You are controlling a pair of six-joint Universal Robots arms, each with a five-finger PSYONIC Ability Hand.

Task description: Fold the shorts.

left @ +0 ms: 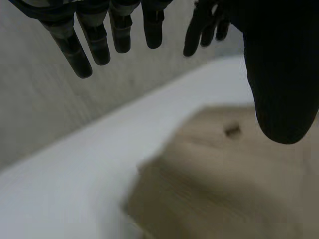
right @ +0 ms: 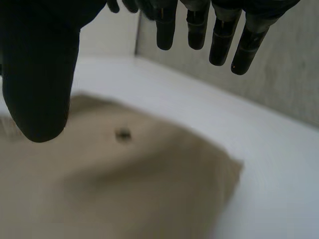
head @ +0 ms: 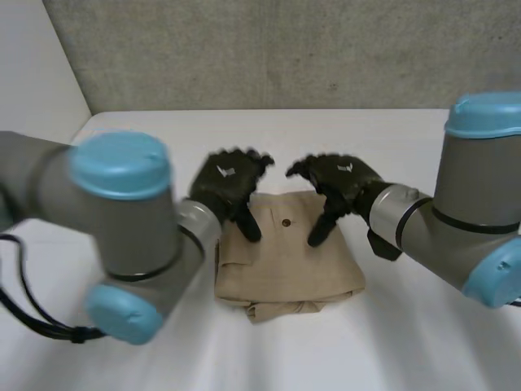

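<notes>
Tan shorts (head: 286, 269) lie folded in a compact stack mid-counter (head: 407, 350), left hand (head: 226, 181) and right hand (head: 342, 181) both released, empty, poised over the far edge, probably to leave the fold undisturbed.

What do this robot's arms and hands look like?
The left arm and right arm are thick grey tubes with rounded light-blue caps. The left hand and right hand are black, with slim fingers, a thick thumb and a small white mark on the back.

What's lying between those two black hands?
Head view: folded beige cloth shorts with a small dark button lie between left hand and right hand.
</notes>
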